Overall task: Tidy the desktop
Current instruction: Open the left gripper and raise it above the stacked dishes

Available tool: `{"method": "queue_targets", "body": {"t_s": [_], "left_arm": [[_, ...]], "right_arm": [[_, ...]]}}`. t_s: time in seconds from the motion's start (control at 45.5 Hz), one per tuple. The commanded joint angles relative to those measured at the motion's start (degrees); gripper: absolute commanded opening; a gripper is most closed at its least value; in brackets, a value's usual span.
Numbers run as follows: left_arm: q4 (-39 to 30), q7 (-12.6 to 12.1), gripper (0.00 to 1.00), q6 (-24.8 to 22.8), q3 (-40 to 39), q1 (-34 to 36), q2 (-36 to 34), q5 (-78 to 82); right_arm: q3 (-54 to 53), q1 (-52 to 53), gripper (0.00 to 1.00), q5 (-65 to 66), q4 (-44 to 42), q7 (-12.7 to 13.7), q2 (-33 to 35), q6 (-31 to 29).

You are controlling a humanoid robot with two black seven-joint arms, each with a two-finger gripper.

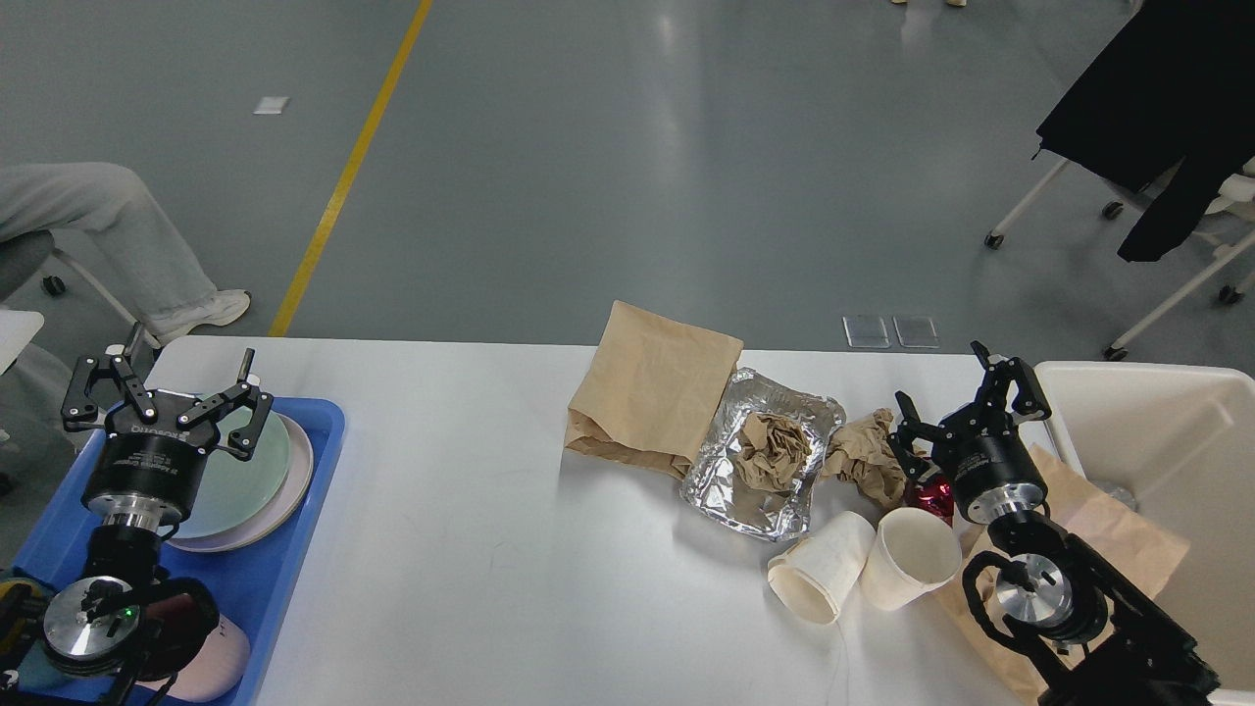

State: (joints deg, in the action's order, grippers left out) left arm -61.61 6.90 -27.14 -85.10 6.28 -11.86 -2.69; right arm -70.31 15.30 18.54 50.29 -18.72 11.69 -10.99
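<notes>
the wide white smooth desktop [471, 549] spans the foreground under the litter. the crumpled foil tray [765, 461] may snag beside the crumpled brown paper wad [868, 456]. right gripper [956, 397] spread, empty, could tip the white paper cups [863, 567]; left gripper [162, 397] spread too.

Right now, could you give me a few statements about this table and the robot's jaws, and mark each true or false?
1. The foil tray holds crumpled brown paper. True.
2. Both paper cups stand upright. False: one lies on its side, the other tilts.
3. Plates sit in the blue tray. True.
4. The right gripper grips a cup. False: its jaws are open, holding nothing.
5. The paper bag lies in the bin. False: it lies on the desktop.
</notes>
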Motion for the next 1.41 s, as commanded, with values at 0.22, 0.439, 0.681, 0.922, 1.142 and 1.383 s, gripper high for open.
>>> {"method": "queue_targets", "body": {"t_s": [0.22, 0.439, 0.681, 0.922, 1.142, 1.383], "left_arm": [[2.98, -0.05, 0.96, -1.24, -0.95, 0.66, 2.02, -0.65], [2.98, 0.13, 0.96, -1.24, -0.86, 3.30, 1.67, -0.48], [9.21, -0.14, 0.96, -1.24, 0.11, 7.95, 1.40, 0.31], [17.48, -0.05, 0.96, -8.18, 3.01, 9.01, 2.02, 6.02], [20.73, 0.04, 0.96, -9.95, 3.01, 10.77, 2.11, 9.72], [21.88, 0.13, 0.96, -11.00, 2.75, 10.95, 1.84, 9.37]], "right_arm": [[0.00, -0.01, 1.00, 0.00, -0.01, 0.00, 0.00, 0.00], [0.00, 0.00, 1.00, 0.00, -0.01, 0.00, 0.00, 0.00], [0.00, -0.01, 1.00, 0.00, -0.01, 0.00, 0.00, 0.00], [0.00, 0.08, 1.00, 0.00, -0.10, 0.00, 0.00, 0.00], [0.00, 0.08, 1.00, 0.00, -0.10, 0.00, 0.00, 0.00], [0.00, 0.08, 1.00, 0.00, -0.10, 0.00, 0.00, 0.00]]}}
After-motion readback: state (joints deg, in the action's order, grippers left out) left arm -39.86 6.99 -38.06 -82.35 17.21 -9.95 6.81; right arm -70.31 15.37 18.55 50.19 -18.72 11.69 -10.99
